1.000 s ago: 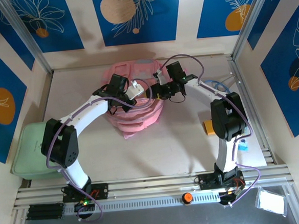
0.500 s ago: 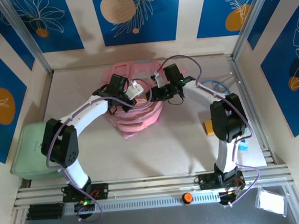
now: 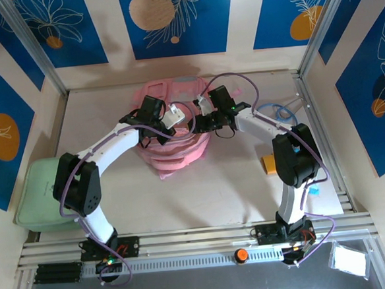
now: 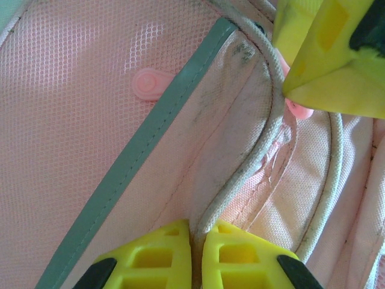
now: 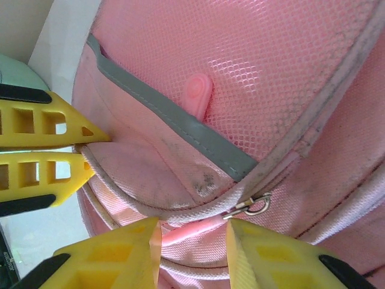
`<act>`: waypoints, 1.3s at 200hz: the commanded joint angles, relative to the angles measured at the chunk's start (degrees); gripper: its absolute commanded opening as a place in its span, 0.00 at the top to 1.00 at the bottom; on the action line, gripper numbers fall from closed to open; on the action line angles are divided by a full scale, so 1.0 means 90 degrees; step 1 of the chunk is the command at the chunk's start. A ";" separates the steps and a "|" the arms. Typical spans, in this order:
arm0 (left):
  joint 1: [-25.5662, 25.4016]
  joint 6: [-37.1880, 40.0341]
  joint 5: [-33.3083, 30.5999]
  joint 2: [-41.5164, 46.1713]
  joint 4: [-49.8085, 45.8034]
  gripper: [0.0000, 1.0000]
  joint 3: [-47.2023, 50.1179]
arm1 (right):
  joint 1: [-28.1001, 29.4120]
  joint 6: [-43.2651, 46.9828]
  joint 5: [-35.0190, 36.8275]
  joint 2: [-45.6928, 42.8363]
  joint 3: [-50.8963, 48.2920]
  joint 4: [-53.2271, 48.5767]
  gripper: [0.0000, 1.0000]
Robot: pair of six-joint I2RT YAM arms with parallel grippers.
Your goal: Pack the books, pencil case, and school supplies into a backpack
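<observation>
1. One pale green pad [image 3: 41, 195] overhangs the worktop's left edge.
2. The left gripper [image 4: 197, 241] is pinched tight on a corded seam [image 4: 240, 174] of the backpack [image 3: 180, 157].
3. That one pink backpack lies mid-worktop, toward the far edge.
4. Two pink zip pulls show, one [image 5: 198, 93] of them on the mesh pocket.
5. The right gripper [image 5: 192, 238] stands narrow around the other zip pull [image 5: 192, 230]; whether it is gripping, I cannot tell.
6. One orange item [image 3: 268, 164] sits near the right edge.

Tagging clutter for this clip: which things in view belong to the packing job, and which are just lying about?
In the job: pink backpack; left pincer, shut on its piped edge; right pincer, jaws astride the zip pull.
Lying about: pale green item, far left; orange block; blue cable; clear packet.
</observation>
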State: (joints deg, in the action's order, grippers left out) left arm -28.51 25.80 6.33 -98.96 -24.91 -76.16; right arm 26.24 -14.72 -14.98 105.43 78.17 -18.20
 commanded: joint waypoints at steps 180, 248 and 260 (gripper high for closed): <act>0.0121 -0.0336 0.0039 0.0060 -0.0098 0.92 -0.0150 | 0.0417 0.0689 0.1912 -0.0210 -0.0387 0.0185 0.88; 0.0294 -0.1061 0.0261 -0.0308 -0.0167 0.96 -0.0491 | 0.0543 0.0909 0.1458 -0.1014 -0.1648 0.1234 1.00; 0.0307 -0.1224 0.0514 -0.0347 -0.0099 0.95 -0.0511 | 0.0615 0.0874 0.1239 -0.1149 -0.1899 0.1511 1.00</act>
State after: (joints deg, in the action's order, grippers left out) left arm -27.81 20.18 9.02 -100.66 -26.70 -78.32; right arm 30.28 -7.46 0.99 98.63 65.52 -7.16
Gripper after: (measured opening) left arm 0.062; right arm 0.051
